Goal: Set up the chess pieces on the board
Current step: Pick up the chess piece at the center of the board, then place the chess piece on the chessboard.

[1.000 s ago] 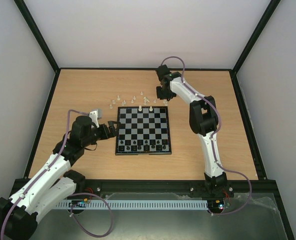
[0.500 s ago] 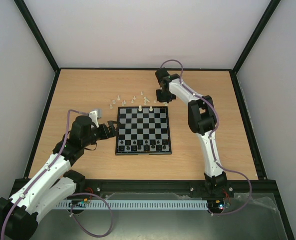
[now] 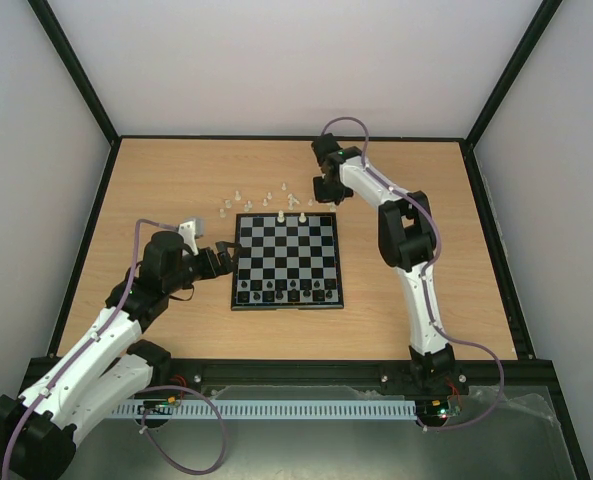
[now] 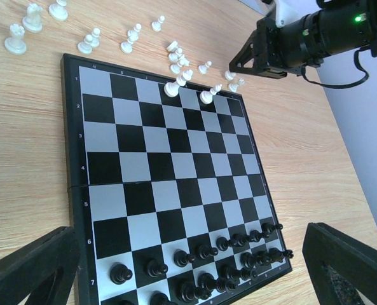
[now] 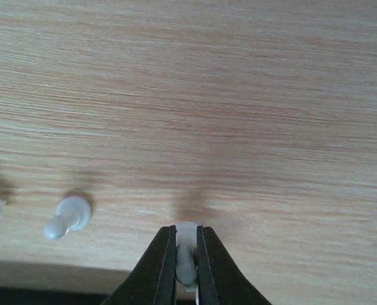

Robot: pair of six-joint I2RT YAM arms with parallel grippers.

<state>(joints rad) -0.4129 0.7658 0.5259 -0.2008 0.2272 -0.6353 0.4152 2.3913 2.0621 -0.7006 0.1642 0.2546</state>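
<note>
Looking at the right tool (image 5: 186, 244), it's pinched nearly shut on one white piece (image 5: 187, 229) down on the tabletop (image 5: 239, 95), just past the far edge of the board (image 4: 150, 165). I'd lift straight up before swinging over, since a loose white piece (image 5: 67, 217) lies just left of that tool and looks easy to knock. Left tool (image 3: 223, 262) gapes wide, holding nothing, with the board right ahead of it. Only writing I can read is the border numerals (image 4: 77, 168), 1 to 7. The letters are too small, and no brands show.
</note>
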